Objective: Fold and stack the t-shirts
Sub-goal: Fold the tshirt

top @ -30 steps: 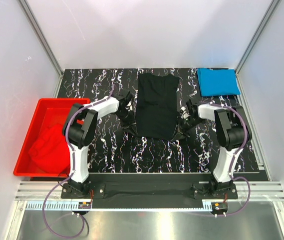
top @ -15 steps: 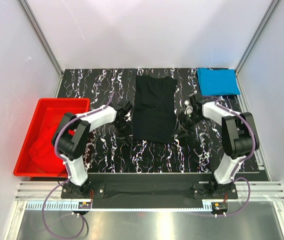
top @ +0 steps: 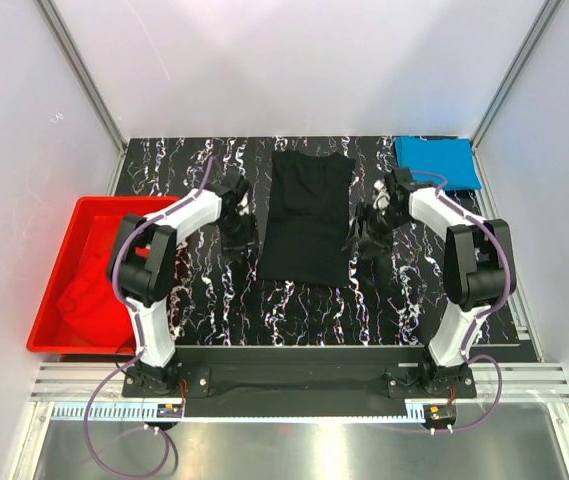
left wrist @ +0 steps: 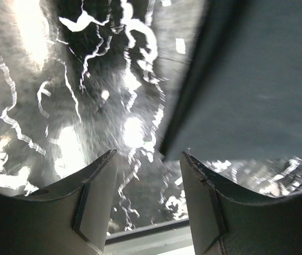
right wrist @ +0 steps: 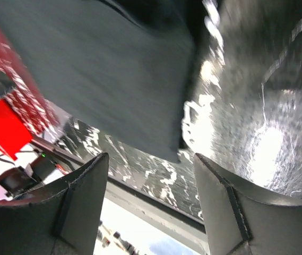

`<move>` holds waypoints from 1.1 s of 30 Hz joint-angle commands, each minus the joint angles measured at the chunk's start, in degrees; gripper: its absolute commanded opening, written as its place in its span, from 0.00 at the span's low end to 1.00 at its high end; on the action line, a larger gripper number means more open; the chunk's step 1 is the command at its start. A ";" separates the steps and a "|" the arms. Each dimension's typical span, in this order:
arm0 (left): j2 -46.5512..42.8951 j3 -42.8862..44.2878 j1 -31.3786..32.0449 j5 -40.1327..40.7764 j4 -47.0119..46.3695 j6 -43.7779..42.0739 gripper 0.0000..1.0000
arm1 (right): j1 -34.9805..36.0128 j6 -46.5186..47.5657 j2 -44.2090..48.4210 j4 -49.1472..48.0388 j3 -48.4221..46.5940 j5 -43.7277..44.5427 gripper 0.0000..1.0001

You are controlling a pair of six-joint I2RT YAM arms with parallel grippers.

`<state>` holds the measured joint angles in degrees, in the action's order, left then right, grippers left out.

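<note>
The black t-shirt lies flat as a long narrow panel, neckline at the far end, between the two grippers. The left gripper and right gripper both gape wide, holding nothing. A folded blue t-shirt sits beyond the right one. Outward of the left lies a red t-shirt, crumpled in a red tub. The table is black, white-veined marble, with white walls around.

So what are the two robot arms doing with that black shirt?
The black t-shirt lies in the middle of the table, narrowed into a long strip. The left gripper and right gripper sit at its two sides, both open, holding nothing. A blue t-shirt lies folded in the far right corner, and a red t-shirt is bunched in the red tub.
</note>
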<state>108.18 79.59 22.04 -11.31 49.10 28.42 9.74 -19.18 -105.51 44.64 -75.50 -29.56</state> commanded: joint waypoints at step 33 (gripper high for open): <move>-7.79 -29.11 9.95 -9.70 -9.29 9.01 0.00 | 0.72 -9.73 14.18 -11.95 35.49 -8.85 0.08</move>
<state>102.80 57.58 30.92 -25.69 37.39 36.25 9.98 -27.22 -97.69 30.24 -43.75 -39.48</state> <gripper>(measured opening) 0.020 0.086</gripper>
